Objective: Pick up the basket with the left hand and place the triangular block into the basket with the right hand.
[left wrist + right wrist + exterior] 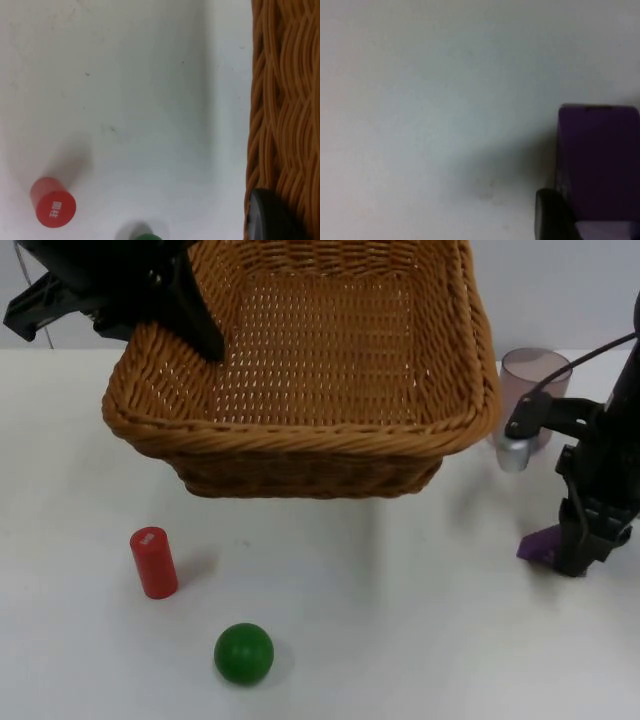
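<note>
Left gripper (200, 335) fingers clamped on basket (320, 430) rim, lifted off counter; done. Right gripper (582, 558) fingers around purple block (538, 545) nr right edge; grip unclear; drop-in left.

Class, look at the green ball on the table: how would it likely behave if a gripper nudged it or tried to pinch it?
The green ball is round with no flat face, so a nudge would probably send it rolling across the table. Its smooth curve may let it slip from two flat fingers.
</note>
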